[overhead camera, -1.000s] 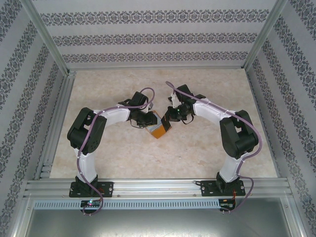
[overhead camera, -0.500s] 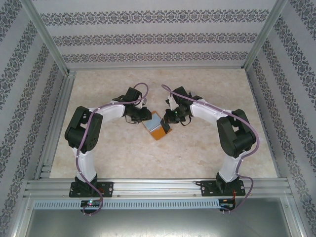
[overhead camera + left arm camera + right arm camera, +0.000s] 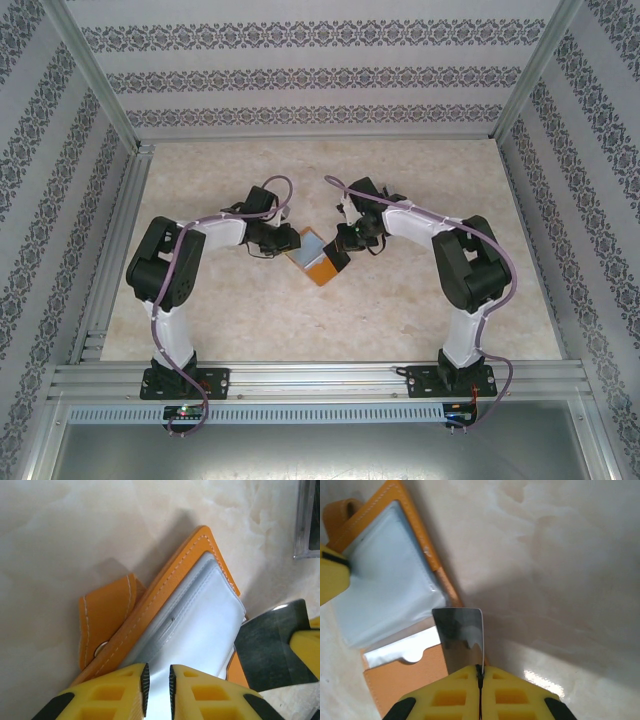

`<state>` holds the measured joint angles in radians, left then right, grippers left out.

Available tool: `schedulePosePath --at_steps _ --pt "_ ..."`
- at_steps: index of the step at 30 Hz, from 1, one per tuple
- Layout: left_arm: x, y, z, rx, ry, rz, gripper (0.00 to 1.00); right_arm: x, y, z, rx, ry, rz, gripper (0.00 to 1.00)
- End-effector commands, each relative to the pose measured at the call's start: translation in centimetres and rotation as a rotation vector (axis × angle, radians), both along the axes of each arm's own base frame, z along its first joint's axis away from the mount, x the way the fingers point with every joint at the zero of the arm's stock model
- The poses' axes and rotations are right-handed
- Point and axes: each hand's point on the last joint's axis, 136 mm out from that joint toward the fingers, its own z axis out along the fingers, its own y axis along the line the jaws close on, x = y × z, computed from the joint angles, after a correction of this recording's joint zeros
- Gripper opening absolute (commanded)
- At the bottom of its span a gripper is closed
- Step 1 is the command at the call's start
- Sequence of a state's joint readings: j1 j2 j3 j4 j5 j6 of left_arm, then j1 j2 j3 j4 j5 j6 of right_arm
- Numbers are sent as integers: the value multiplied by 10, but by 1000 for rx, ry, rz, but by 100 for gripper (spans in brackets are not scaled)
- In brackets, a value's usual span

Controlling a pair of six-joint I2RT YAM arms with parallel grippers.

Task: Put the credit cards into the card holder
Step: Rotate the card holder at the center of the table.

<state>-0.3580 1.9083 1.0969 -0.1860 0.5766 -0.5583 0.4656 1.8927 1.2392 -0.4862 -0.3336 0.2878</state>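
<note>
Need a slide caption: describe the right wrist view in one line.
Right gripper pinches a dark card, its tip over the open orange wallet's pale pockets.

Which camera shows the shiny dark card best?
The right wrist view: the thin, shiny dark-grey rectangular card shows almost whole, pinched at its bottom edge by the right end effector. The left wrist view catches part of it beside the orange leather-like card holder. From the top camera it is small but can be made out.
</note>
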Motion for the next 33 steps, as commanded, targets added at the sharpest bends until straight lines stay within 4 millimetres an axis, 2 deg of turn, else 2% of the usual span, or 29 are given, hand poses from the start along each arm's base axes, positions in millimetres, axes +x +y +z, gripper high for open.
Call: schedulePosePath --at_steps 1,8,11,13,16,21,24,26,28,33 --pt "-31 15 -26 51 116 20 23 6 -15 -22 -95 9 -18 8" --pt "-41 16 -25 31 127 38 23 41 -22 -6 -103 -51 -34 8" --pt "-43 16 -23 28 127 41 23 52 -14 6 -73 -68 -21 8" --pt "-44 17 -20 36 124 37 23 54 -2 16 -6 -58 -15 8" --pt "-41 18 -16 44 108 46 23 51 21 44 128 -65 -21 8" --pt "-36 14 -15 18 109 60 23 43 27 102 201 -189 -78 9" --pt "-34 14 -15 24 105 69 23 32 42 133 315 -243 -115 9" --pt "-32 14 -15 22 104 80 23 26 54 140 376 -254 -139 9" --pt "-31 15 -16 18 103 94 23 20 68 138 430 -239 -168 7" --pt "-31 15 -18 -17 90 166 23 17 94 113 530 -206 -308 5"
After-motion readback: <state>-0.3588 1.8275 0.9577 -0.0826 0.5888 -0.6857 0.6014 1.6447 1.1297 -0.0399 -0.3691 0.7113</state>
